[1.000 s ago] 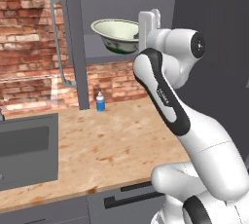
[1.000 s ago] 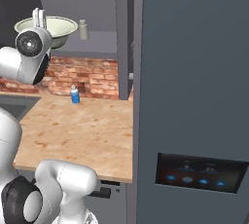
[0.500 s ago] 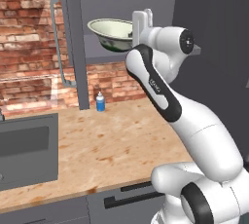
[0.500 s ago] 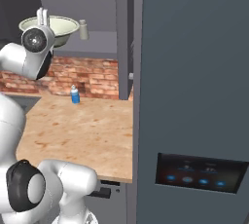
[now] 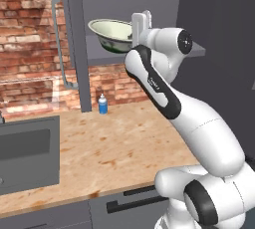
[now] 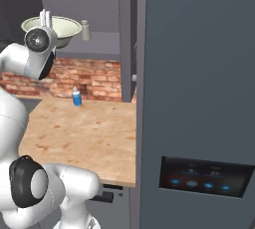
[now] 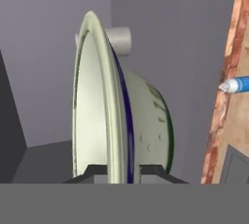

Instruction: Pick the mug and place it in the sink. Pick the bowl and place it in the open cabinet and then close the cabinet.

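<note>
Gripper point(image 7: 121, 172) clamps the cream bowl point(image 5: 110, 34) by its rim (no readable writing), raised before the cabinet point(image 5: 149, 4) shelf.

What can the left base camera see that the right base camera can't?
Left base view alone: more of the sink at the counter's left end, and the cabinet door's long bar handle.
Right base view alone: a tall dark appliance with a lit control panel, and a small grey shaker on the shelf.
Both: the gripper shut on the bowl rim, up at the cabinet shelf, the blue bottle on the wooden counter, and the brick wall.
</note>
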Robot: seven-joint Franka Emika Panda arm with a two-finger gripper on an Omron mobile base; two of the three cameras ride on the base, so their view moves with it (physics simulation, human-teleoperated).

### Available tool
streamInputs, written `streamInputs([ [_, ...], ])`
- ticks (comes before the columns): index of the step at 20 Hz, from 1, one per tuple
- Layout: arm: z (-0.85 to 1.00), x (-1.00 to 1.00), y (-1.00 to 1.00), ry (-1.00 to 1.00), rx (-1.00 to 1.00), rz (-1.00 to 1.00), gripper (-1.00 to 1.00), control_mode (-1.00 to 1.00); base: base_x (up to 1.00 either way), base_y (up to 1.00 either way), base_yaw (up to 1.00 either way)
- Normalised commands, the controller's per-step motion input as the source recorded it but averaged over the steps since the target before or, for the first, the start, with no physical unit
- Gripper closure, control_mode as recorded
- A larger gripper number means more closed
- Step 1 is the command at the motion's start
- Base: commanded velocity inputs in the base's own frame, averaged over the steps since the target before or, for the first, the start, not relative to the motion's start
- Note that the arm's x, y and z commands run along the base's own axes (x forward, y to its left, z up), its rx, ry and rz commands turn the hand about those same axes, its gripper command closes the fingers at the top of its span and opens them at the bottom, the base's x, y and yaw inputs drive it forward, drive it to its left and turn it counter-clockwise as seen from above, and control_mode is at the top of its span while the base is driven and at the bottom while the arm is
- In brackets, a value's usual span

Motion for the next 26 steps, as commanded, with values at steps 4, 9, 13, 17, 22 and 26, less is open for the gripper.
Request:
streamInputs([
  [4,-0.1,0.2,0.04,0.0,0.0,0.0,1.0,-1.0,0.0,0.0,0.0],
  [9,-0.13,0.21,0.07,0.02,0.0,0.0,1.0,-1.0,0.0,0.0,0.0],
  [13,-0.05,0.03,0.08,0.0,0.0,0.0,-1.0,-1.0,0.0,0.0,0.0],
  [17,0.0,0.01,0.19,0.0,0.0,0.0,-1.0,-1.0,0.0,0.0,0.0],
  [22,0.06,0.0,0.01,0.0,0.0,0.0,-1.0,-1.0,0.0,0.0,0.0],
  [26,0.13,0.0,0.0,0.0,0.0,0.0,-1.0,-1.0,0.0,0.0,0.0],
])
